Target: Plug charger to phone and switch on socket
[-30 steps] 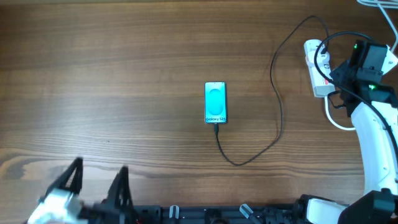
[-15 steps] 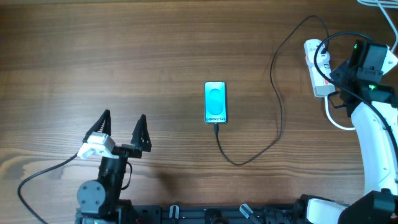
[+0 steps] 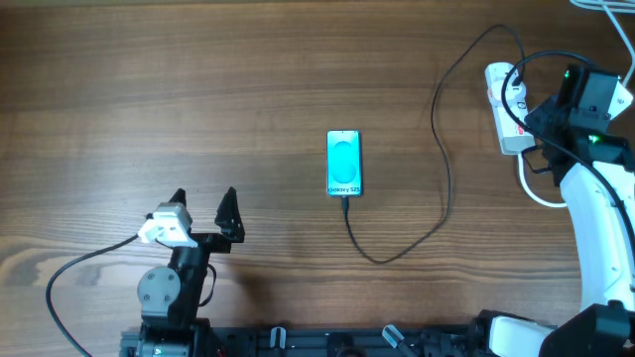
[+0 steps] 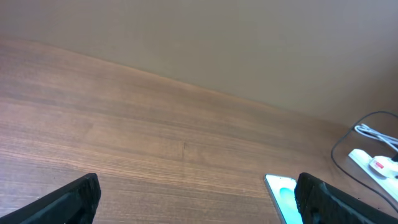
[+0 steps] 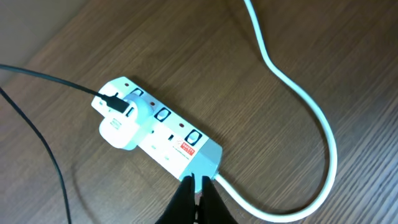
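Observation:
The phone lies flat mid-table, teal screen up; its corner shows in the left wrist view. The black charger cable runs from the phone's near end, loops right and up to a white plug adapter seated in the socket. The socket is a white power strip with red-marked switches. My right gripper is shut, its tips at the strip's cord end; in the overhead view it sits right beside the strip. My left gripper is open and empty, left of the phone, and also shows in the left wrist view.
The strip's thick white cord curves off to the right and back toward my right arm. The socket also shows far right in the left wrist view. Bare wood lies between my left gripper and the phone.
My left arm has lowered, moved in from the table's bottom-left edge and swung right, its gripper open throughout. The right arm, phone, cable and socket have not moved.

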Motion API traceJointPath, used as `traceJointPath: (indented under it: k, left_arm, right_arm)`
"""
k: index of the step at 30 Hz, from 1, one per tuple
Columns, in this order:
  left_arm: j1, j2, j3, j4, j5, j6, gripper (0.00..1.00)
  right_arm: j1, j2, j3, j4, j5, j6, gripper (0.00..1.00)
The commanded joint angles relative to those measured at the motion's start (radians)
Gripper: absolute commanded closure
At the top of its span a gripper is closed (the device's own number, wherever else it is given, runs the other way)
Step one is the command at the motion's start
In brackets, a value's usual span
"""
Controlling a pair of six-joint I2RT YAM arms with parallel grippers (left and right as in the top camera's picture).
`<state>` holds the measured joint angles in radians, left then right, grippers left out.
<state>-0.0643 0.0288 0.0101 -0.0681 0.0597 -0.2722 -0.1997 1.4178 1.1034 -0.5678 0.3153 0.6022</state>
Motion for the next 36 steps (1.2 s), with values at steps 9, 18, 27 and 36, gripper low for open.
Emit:
traceJointPath:
  k: [9, 18, 27, 36]
  left_arm:
    - [0.002, 0.008, -0.004, -0.006, -0.009, -0.008, 0.0]
    - [0.002, 0.008, -0.004, -0.006, -0.009, -0.008, 0.0]
    - [0.002, 0.008, -0.004, -0.006, -0.009, -0.008, 0.0]
    - [0.002, 0.008, -0.004, -0.006, -0.009, -0.008, 0.0]
  right_arm:
    - [-0.099, 0.195, 0.01, 0.166, -0.224, 0.052, 0.96]
    - [-0.099, 0.475, 0.162, 0.23, -0.295, 0.027, 0.95]
    - [-0.095, 0.509, 0.169, 0.349, -0.31, 0.026, 0.96]
    - [-0.067, 0.554, 0.169, 0.37, -0.259, 0.026, 0.96]
